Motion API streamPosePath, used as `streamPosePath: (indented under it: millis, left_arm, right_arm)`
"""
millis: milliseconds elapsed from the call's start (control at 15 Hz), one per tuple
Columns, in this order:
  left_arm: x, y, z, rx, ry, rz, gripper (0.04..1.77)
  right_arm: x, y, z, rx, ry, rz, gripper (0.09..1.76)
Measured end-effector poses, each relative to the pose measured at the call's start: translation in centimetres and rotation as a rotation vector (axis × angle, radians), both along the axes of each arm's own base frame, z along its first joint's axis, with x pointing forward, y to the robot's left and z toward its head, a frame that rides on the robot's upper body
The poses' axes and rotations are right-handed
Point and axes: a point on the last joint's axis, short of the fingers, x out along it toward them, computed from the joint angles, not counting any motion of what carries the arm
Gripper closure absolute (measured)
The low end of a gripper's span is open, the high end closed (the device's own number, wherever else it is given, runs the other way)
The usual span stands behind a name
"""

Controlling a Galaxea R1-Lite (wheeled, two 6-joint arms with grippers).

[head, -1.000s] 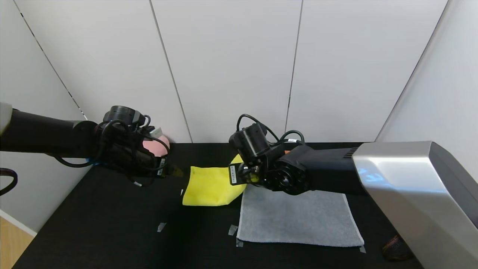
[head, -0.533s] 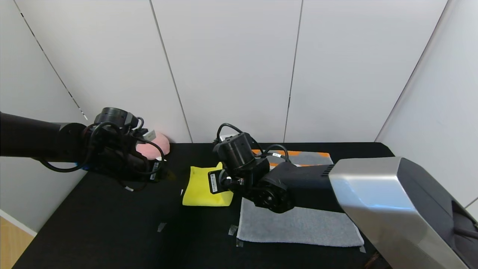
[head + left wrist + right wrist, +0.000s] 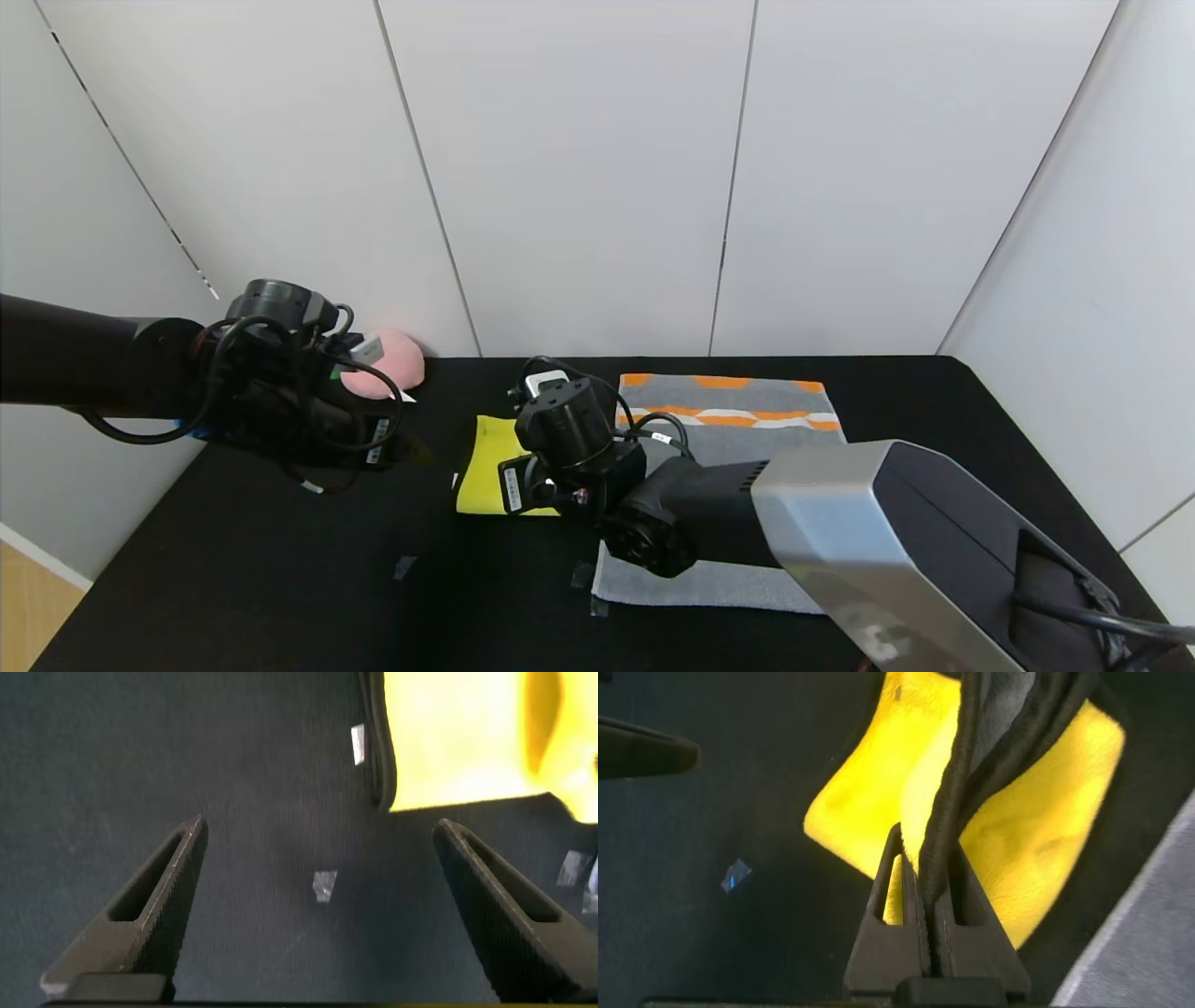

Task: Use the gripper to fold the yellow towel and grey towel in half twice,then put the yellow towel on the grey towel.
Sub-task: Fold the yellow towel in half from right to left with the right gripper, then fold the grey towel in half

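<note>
Hazard: your right gripper [image 3: 926, 896], jaws pinching bright yellow microfibre towel [image 3: 490, 453] edge; left gripper [image 3: 327, 905] jaws spread; hem may slip, spoiling your fold.

Two robot arms with matte black tubular links. The right arm's forearm wears a large brushed-silver housing with a dark inset panel, narrowing to a black round joint and a black cylindrical wrist camera; a white barcode label sits on the wrist. Looped black cables run around both wrists (the left arm's bundle is the more tangled), with a small silver plug and a white label on the left wrist. The left gripper [image 3: 318, 905] has two black, wedge-shaped fingers with finely ribbed inner faces and slotted sides; the right gripper [image 3: 924, 891] has matching black slotted fingers.
</note>
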Motion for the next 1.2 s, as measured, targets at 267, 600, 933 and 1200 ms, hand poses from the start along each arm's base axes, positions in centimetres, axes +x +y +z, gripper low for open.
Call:
streamPosePath:
  millis: [267, 600, 933, 1200]
  left_arm:
    - [-0.1, 0.0, 0.0, 0.0, 0.003, 0.001, 0.09]
    - [-0.2, 0.0, 0.2, 0.0, -0.003, 0.001, 0.09]
    - [-0.1, -0.2, 0.8, -0.013, -0.027, 0.0, 0.09]
    - [-0.2, -1.0, 1.4, -0.028, -0.044, -0.021, 0.09]
  right_arm:
    - [0.0, 0.5, -0.8, 0.022, -0.018, 0.009, 1.4]
    - [-0.2, 1.2, -0.2, 0.098, -0.071, 0.017, 0.8]
    - [-0.6, 1.0, 1.3, 0.132, -0.037, 0.004, 0.49]
    - [-1.0, -0.5, 2.8, 0.048, 0.05, 0.006, 0.35]
